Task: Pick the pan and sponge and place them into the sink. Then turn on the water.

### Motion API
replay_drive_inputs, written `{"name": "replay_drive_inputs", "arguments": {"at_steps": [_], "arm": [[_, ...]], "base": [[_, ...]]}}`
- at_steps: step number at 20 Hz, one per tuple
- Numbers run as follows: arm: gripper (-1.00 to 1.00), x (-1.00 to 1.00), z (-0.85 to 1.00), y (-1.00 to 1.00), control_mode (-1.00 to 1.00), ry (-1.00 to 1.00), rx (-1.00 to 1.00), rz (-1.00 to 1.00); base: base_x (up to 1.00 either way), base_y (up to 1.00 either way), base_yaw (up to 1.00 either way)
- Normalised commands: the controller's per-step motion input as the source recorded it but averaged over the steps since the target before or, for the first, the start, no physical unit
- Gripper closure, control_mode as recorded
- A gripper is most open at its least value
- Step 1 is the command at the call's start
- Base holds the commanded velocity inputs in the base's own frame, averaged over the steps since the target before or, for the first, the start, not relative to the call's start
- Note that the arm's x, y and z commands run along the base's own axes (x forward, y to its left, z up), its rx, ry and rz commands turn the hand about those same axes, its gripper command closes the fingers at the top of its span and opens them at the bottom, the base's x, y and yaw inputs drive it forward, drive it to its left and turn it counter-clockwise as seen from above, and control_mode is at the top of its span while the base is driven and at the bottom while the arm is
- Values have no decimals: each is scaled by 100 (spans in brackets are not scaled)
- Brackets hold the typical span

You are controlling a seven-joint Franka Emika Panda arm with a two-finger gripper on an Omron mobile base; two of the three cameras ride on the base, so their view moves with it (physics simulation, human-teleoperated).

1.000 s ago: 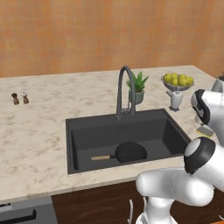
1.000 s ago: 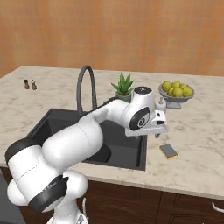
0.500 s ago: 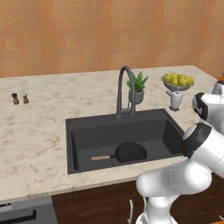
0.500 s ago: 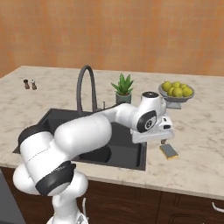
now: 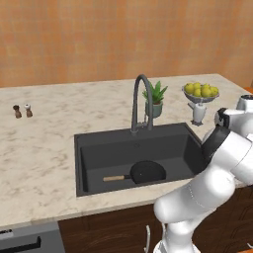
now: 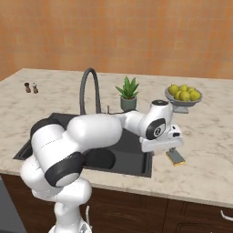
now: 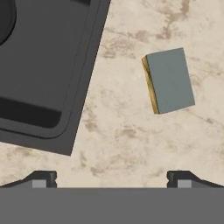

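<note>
Sponge [image 7: 169, 80], yellow with a grey-green top layer, lies flat on the beige marbled counter [image 5: 39, 143] just to the right of the sink [image 5: 94, 153], near the counter's front edge; in the right base view it sits just beside and below the white hand, apart from it; the gripper [image 7: 109, 177] hovers above the counter with its jaws spread wide and nothing between them; in the hand view its two dark fingertips [image 7: 41, 178] stand well apart, and the sponge lies beyond them, untouched; black frying pan [image 5: 147, 171] rests on the floor of the dark-grey basin, its light wooden handle pointing toward the sink's left side; a dark arched gooseneck faucet [image 5: 141, 101] rises behind the basin; a small potted green plant [image 5: 156, 98] stands just right of the faucet; a pedestal bowl of yellow lemons [image 5: 200, 93] stands farther right; two small shakers [image 5: 22, 110] stand together far to the left on the counter.
</note>
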Motion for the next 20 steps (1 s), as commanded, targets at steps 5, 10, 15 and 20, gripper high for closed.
{"name": "replay_drive_inputs", "arguments": {"at_steps": [5,10,15,20], "arm": [[-100,32,-20,-30,-100,3,4,3],[-100,31,-24,-24,-100,4,1,3],[-100,32,-24,-27,-100,2,1,3],[-100,30,-25,-30,-100,1,2,3]], "base": [[0,0,0],[0,0,0],[0,0,0],[0,0,0]]}}
